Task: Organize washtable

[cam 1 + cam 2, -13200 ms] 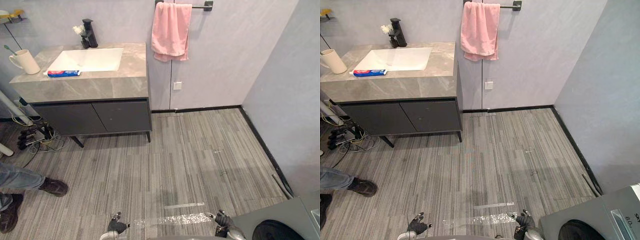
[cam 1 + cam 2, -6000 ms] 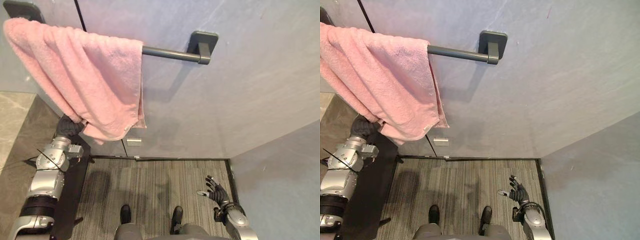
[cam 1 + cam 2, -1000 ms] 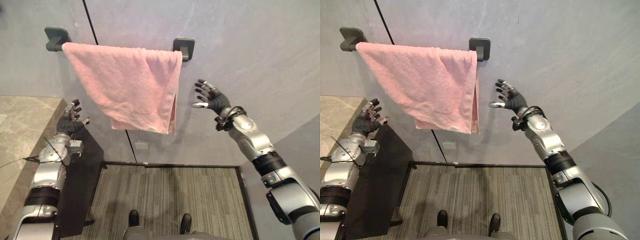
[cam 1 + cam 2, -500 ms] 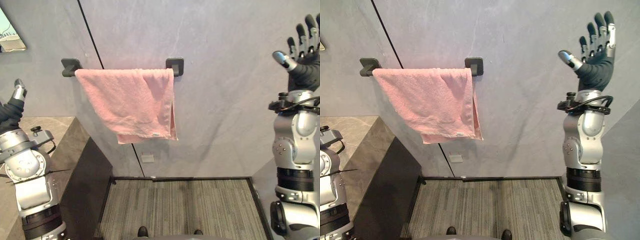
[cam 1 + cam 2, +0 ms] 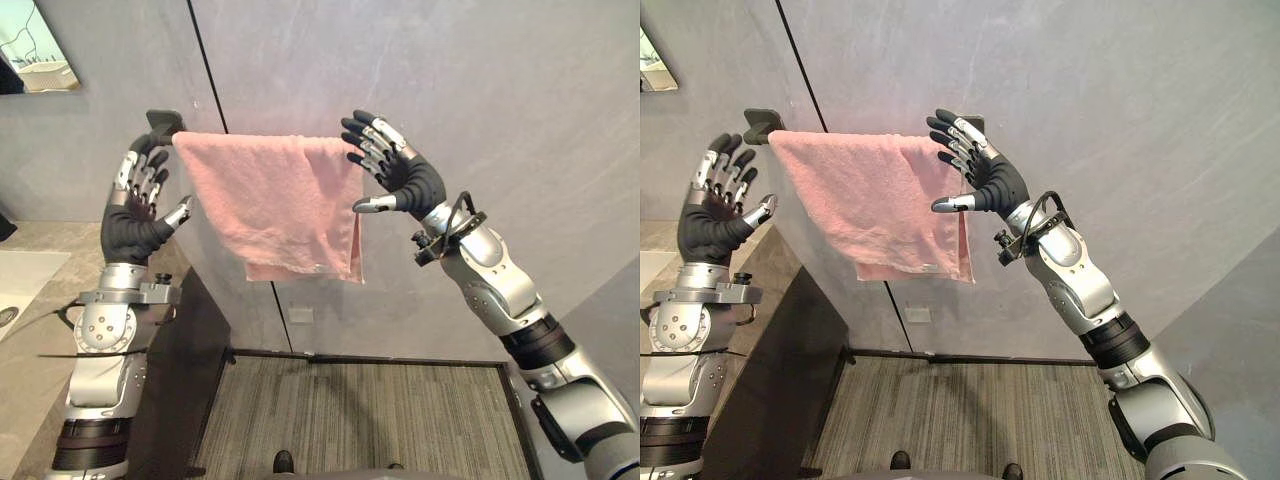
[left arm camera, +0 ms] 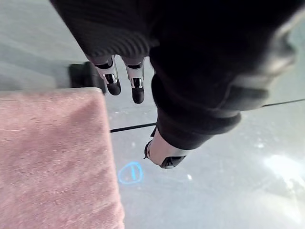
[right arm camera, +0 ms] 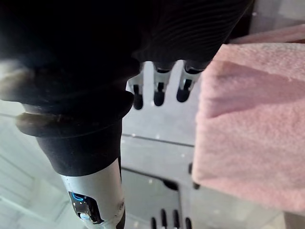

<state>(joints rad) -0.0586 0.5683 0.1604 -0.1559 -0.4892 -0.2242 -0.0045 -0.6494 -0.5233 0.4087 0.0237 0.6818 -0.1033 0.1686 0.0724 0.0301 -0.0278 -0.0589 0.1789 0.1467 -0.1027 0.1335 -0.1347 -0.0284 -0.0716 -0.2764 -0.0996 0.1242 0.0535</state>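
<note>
My left hand (image 5: 135,215) and right hand (image 5: 400,175) hover released, fingers spread, flanking the pink towel (image 5: 280,205). I'd pinch both top corners evenly, keeping it level on the towel rail (image 5: 163,122).

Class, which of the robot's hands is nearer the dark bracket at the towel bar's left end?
Left. The left hand is just below the bracket; the right hand is across the pink towel, at its opposite edge.
</note>
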